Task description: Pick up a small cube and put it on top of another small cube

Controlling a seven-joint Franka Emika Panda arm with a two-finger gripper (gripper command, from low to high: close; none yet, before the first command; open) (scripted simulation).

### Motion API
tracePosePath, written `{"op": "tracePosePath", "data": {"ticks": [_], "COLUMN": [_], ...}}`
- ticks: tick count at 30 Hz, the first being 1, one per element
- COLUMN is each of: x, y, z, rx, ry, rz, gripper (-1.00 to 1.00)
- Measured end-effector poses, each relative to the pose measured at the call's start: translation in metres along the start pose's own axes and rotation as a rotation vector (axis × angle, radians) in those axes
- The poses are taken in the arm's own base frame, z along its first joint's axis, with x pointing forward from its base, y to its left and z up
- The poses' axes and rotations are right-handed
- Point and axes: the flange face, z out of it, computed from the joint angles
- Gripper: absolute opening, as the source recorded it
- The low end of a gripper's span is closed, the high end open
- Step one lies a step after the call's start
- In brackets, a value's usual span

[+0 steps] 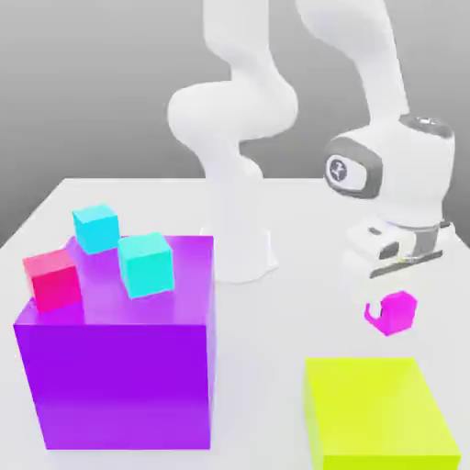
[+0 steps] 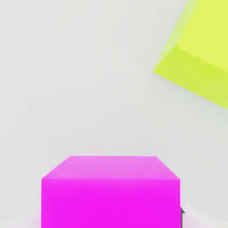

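The small magenta cube sits between the white fingers of my gripper, which is shut on it, at the exterior view's right. In the hand view the same magenta cube lies close in front of the camera, with bare table beyond it. I cannot tell whether the cube touches the table. A slightly larger red-pink cube stands at the left edge of the huge purple cube. Two cyan cubes sit at the purple cube's top.
A large yellow-green block stands just in front of the gripper in the exterior view, and its corner, the yellow-green block, is in the hand view. The arm's white base rises behind the middle of the table.
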Motion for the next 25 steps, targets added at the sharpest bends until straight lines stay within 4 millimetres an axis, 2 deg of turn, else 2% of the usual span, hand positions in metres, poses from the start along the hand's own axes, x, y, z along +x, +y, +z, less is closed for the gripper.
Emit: {"op": "tracePosePath", "data": {"ticks": [2, 6, 8, 11, 14, 18, 19, 21, 22, 25], "x": [0.047, 0.121, 0.154, 0.195, 0.221, 0.234, 0.234, 0.234, 0.233, 0.233], "y": [0.02, 0.066, 0.099, 0.161, 0.231, 0.333, 0.348, 0.358, 0.36, 0.36], "z": [-0.021, -0.067, -0.091, -0.128, -0.164, -0.208, -0.204, -0.181, -0.169, -0.169], "rx": [0.0, -0.001, -0.002, -0.003, -0.001, 0.003, 0.004, 0.005, 0.004, 0.004], "ry": [0.003, 0.005, 0.005, 0.004, 0.0, -0.007, -0.008, -0.009, -0.009, -0.009], "rz": [0.053, 0.11, 0.144, 0.206, 0.269, 0.357, 0.369, 0.378, 0.38, 0.38], "gripper": [-1.0, -1.0, -1.0, -1.0, -1.0, -1.0, -1.0, -1.0, 1.0, 1.0]}}
